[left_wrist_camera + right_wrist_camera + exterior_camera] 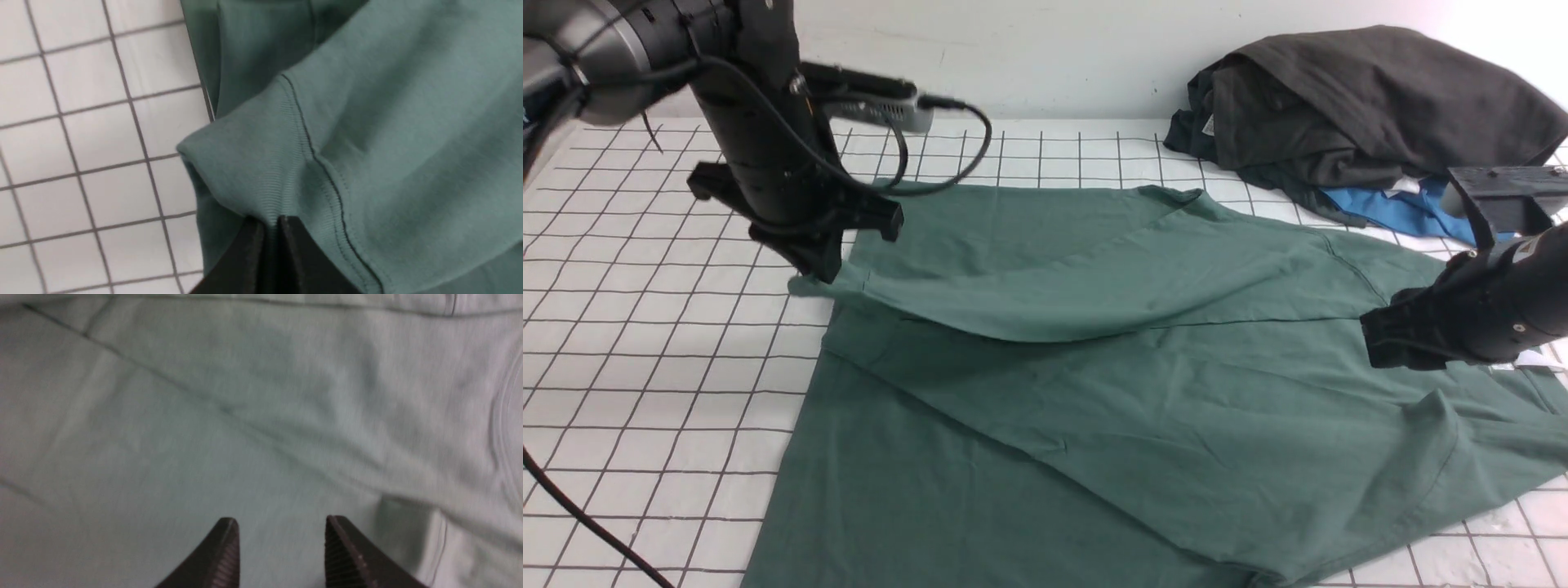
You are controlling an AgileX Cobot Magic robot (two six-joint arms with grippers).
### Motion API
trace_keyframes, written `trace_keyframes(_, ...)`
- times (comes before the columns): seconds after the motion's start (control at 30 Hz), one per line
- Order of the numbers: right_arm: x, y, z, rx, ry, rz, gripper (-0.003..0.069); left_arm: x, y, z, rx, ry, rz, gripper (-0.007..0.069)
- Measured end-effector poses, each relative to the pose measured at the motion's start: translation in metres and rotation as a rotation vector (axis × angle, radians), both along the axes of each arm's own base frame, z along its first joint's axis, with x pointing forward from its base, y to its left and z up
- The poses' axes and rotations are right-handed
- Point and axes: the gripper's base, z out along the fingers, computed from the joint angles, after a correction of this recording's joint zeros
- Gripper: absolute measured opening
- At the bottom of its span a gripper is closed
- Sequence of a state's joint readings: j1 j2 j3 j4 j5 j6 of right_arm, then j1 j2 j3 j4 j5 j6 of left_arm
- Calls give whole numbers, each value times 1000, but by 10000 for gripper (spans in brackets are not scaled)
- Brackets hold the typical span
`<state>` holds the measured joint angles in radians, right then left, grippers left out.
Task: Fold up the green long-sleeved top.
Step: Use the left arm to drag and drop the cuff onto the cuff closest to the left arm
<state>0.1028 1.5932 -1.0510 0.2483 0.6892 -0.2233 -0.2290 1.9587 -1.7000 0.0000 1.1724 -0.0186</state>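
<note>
worktop (645, 327): white with a dark grid, carrying all the clothes.
left gripper (269, 222): closed on the ribbed cuff (253, 179) of one sleeve (1045, 282), lifted a little at the garment's left edge.
green long-sleeved top (1135, 408): spread over the middle of the worktop, the held sleeve drawn across its body towards the left.
right gripper (282, 526): jaws apart with nothing between them, over the top's right part; contact with the cloth cannot be told.
charcoal garment (1380, 98): heaped at the far right, with a blue garment (1388, 208) showing under it.
</note>
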Motion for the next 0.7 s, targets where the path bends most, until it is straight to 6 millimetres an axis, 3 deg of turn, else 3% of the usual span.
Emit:
trace_keyframes(0.1, 19, 1, 0, -3, -16, -4, 355, 3, -1, -9, 0, 0, 0, 31)
trace_keyframes(0.23, 73, 0, -9, -83, -19, 0, 432, 6, -4, -9, -37, -35, 5, 34)
trace_keyframes(0.3, 97, -4, -22, -146, 0, -3, 442, 6, -5, -8, -44, -37, 4, 34)
trace_keyframes(0.33, 100, -6, -23, -161, 1, -1, 443, 6, -5, -8, -46, -37, 5, 34)
trace_keyframes(0.4, 125, -13, -46, -217, 47, -26, 442, 6, -5, -9, -48, -35, 4, 34)
trace_keyframes(0.57, 155, -18, -79, -257, 129, -49, 379, 6, -5, -9, -47, -36, 1, 34)
trace_keyframes(0.67, 162, -18, -82, -262, 138, -40, 305, 6, -5, -9, -48, -35, 1, 34)
trace_keyframes(0.7, 163, -18, -83, -270, 143, -23, 237, 6, -5, -9, -48, -35, 1, 34)
